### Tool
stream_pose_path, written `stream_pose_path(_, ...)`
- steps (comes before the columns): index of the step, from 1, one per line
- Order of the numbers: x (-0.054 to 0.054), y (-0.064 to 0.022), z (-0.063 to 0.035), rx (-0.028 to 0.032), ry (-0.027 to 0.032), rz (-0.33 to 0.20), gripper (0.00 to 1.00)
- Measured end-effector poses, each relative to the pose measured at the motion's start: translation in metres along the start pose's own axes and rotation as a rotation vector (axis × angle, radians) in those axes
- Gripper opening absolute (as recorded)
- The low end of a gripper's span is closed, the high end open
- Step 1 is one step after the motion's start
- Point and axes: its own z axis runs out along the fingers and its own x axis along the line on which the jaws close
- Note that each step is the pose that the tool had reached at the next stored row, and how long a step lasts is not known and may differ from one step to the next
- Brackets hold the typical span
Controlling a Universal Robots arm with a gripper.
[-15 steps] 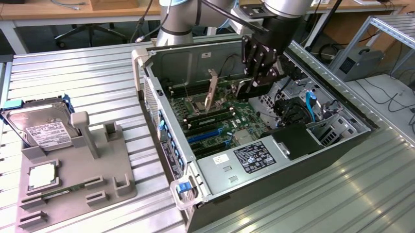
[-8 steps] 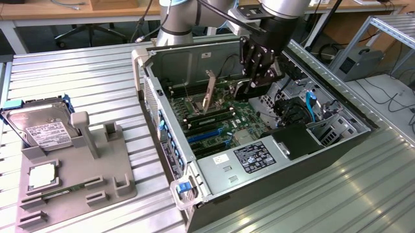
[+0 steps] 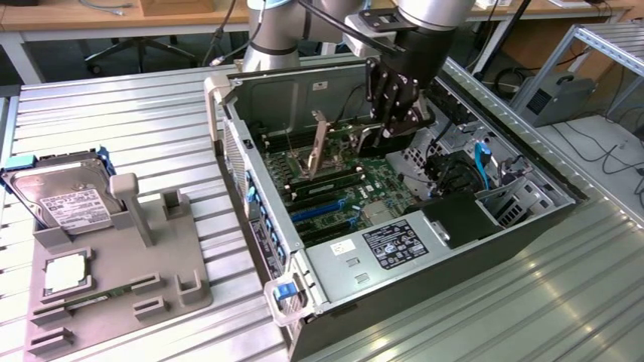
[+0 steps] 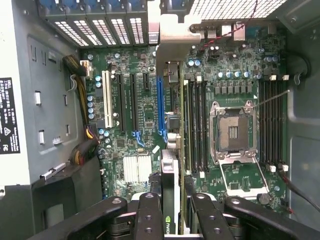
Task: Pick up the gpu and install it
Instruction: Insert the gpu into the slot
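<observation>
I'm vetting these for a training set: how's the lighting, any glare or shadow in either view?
Exterior view: bright even light, glare streaks on the table, shade inside the case under the gripper. Wrist view: motherboard evenly lit, mesh panel washed out, fingers dark beside the gpu.

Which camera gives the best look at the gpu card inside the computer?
The exterior view: there the gpu stands upright inside the open computer case, its tan-looking end bracket in sight. The wrist view sees the gpu edge-on, a thin strip between the fingers of the gripper.
</observation>
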Motion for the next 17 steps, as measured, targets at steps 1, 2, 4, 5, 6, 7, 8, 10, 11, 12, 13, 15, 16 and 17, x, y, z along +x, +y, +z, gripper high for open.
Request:
stream_pose_path(1, 0.000, 0.0005, 0.0001, 0.0000, 0.0000, 0.000, 0.27)
stream_pose_path(2, 0.000, 0.0010, 0.0004, 0.0001, -0.0002, 0.000, 0.27)
stream_pose_path(4, 0.000, 0.0019, 0.0018, 0.0001, -0.0003, 0.000, 0.27)
stream_pose_path(5, 0.000, 0.0026, 0.0038, 0.0001, -0.0001, 0.000, 0.27)
stream_pose_path(6, 0.000, 0.0030, 0.0059, 0.0001, -0.0001, 0.000, 0.27)
stream_pose_path(7, 0.000, 0.0034, 0.0074, 0.0001, 0.0000, 0.000, 0.27)
stream_pose_path(8, 0.000, 0.0036, 0.0086, 0.0001, 0.0000, 0.000, 0.27)
stream_pose_path(10, 0.000, 0.0041, 0.0102, 0.0001, 0.0001, 0.000, 0.27)
stream_pose_path(11, 0.000, 0.0042, 0.0102, 0.0000, 0.0003, 0.000, 0.27)
stream_pose_path(12, 0.000, 0.0043, 0.0102, 0.0000, 0.0004, 0.000, 0.27)
stream_pose_path(13, 0.000, 0.0045, 0.0106, 0.0001, 0.0000, 0.000, 0.27)
stream_pose_path(15, 0.001, 0.0048, 0.0118, 0.0002, -0.0003, 0.000, 0.27)
stream_pose_path(16, 0.001, 0.0049, 0.0123, 0.0001, -0.0001, 0.000, 0.27)
stream_pose_path(17, 0.001, 0.0052, 0.0139, 0.0001, 0.0000, 0.000, 0.27)
